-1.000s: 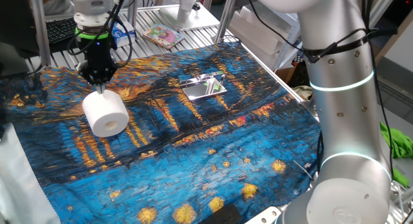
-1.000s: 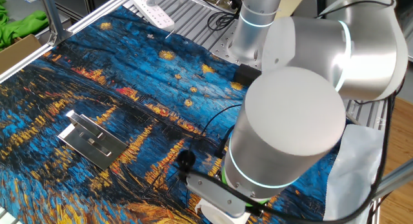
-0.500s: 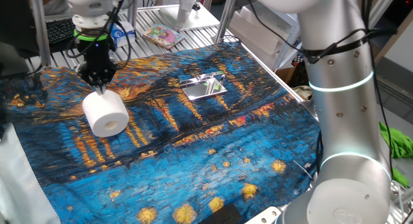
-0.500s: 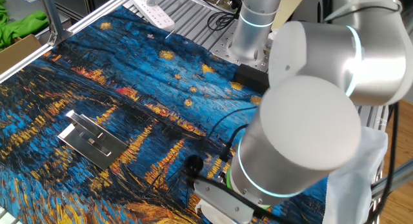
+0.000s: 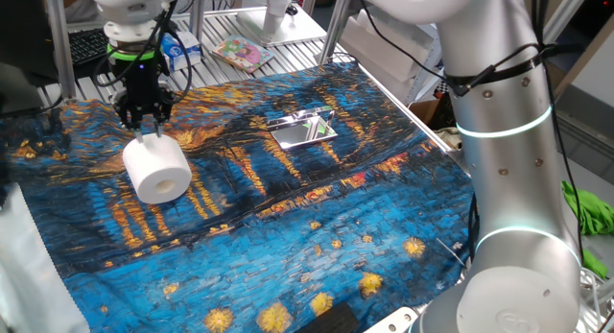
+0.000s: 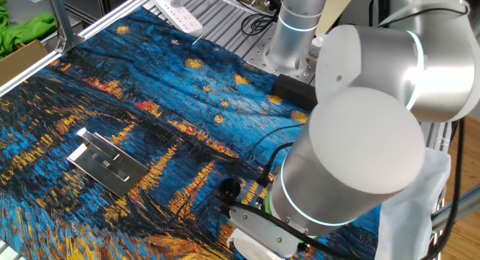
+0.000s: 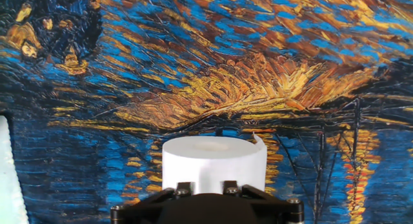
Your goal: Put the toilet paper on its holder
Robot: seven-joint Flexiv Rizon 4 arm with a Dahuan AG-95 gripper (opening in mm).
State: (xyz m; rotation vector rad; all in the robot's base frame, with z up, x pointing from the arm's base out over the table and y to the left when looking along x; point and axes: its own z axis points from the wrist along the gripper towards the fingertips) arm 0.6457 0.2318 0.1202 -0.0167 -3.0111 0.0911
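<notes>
The roll (image 5: 155, 168) lies on the surface, far from the holder (image 5: 303, 129) (nothing done yet). The end effector (image 5: 143, 128) hovers just above, partly spread, holding nothing.

The glossy silver-grey cylindrical robot arm (image 5: 499, 179) bears glowing pale-teal rings at its joints. Black cables run alongside. Its small black two-finger gripper (image 5: 144, 125) hangs under a green-banded wrist.

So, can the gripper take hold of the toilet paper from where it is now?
Probably yes: the gripper hangs directly over the toilet paper, pointing down, with nothing between them and no other object crowding the roll.
</notes>
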